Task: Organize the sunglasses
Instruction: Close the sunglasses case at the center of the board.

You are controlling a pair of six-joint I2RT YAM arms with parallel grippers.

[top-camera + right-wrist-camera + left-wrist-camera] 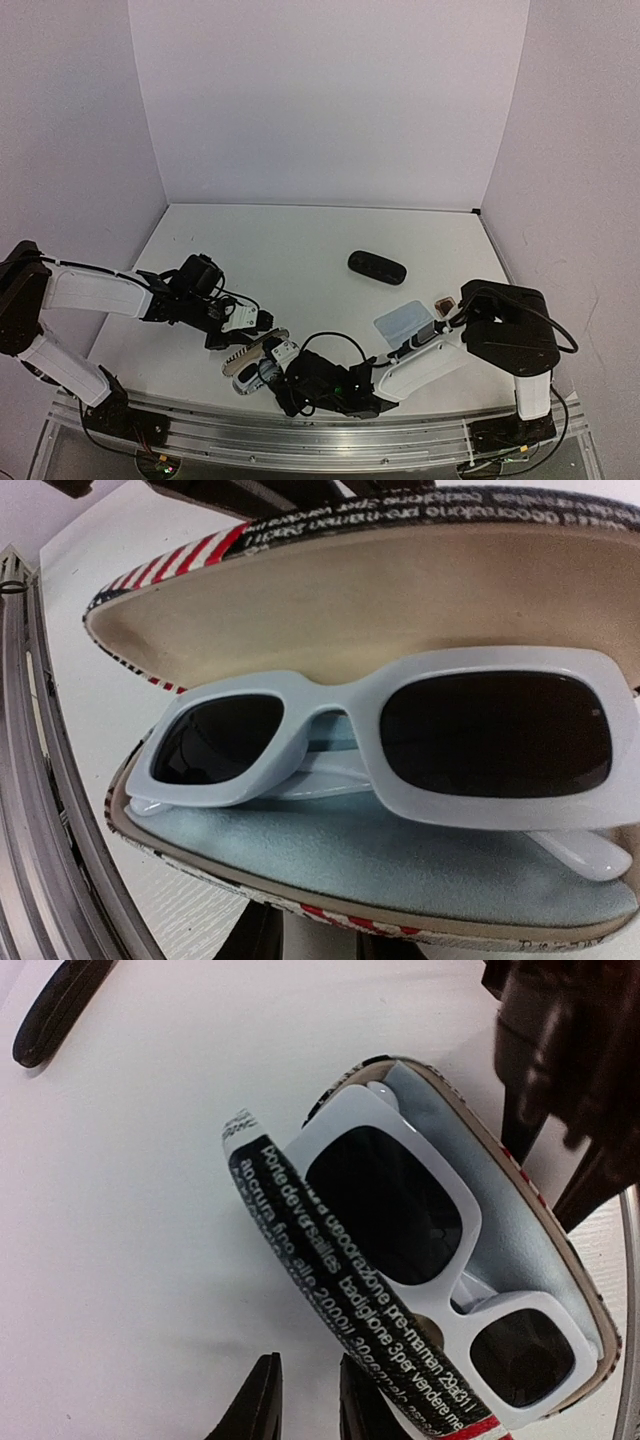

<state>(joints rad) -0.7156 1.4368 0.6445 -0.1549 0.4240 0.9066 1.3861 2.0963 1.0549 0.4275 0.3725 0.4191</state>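
The white sunglasses point(400, 735) with dark lenses lie inside the open stripe-patterned case point(256, 356), on a light-blue cloth point(380, 860); they also fill the left wrist view point(440, 1260). My left gripper point(308, 1365) sits just beside the raised lid point(300, 1260), fingers slightly apart with only table between them, so it is open. My right gripper point(320, 942) is low at the case's front rim, its fingertips hidden under the shell. The brown sunglasses point(447, 303) lie at the right, near the right arm.
A black oblong case point(377, 267) lies shut at mid-right. A folded light-blue cloth point(405, 322) lies beside the brown pair. The metal rail point(300, 425) runs along the near edge, close in front of the patterned case. White walls enclose the table.
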